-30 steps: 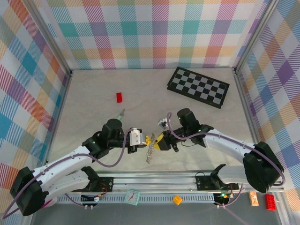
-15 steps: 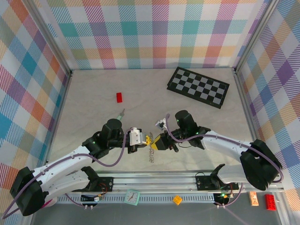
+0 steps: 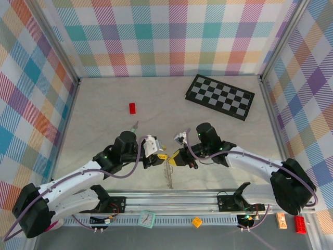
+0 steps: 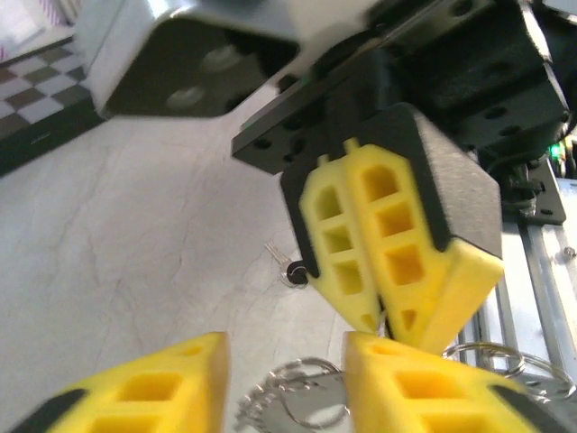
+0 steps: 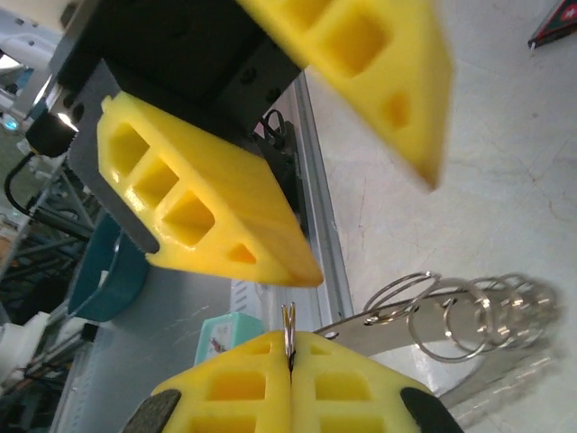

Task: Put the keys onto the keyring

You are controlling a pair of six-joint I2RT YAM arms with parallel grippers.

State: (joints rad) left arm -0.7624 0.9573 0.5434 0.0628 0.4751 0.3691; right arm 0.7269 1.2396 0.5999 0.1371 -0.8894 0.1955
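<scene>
Obs: right gripper point(image 5: 290, 356) clamps keyring point(image 5: 487, 307) by its thin wire. Left gripper point(image 4: 284, 352) stands parted. Risk: wire slips from the pads and the chain drops.

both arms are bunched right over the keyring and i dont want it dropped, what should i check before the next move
1. Grip: right end effector shut on the keyring: ok, its pads pinch a wire loop.
2. Release: left end effector open: ok, jaws stand apart.
3. Clearance: left fingers free of the keyring: not ok, loops lie between them in the left wrist view.
4. The green key reachable: ok, it lies alone on the table.
5. The black key located: ok, a small dark-headed key lies on the table below the right end effector.
6. Keyring tail free of the front rail: cannot tell.
</scene>
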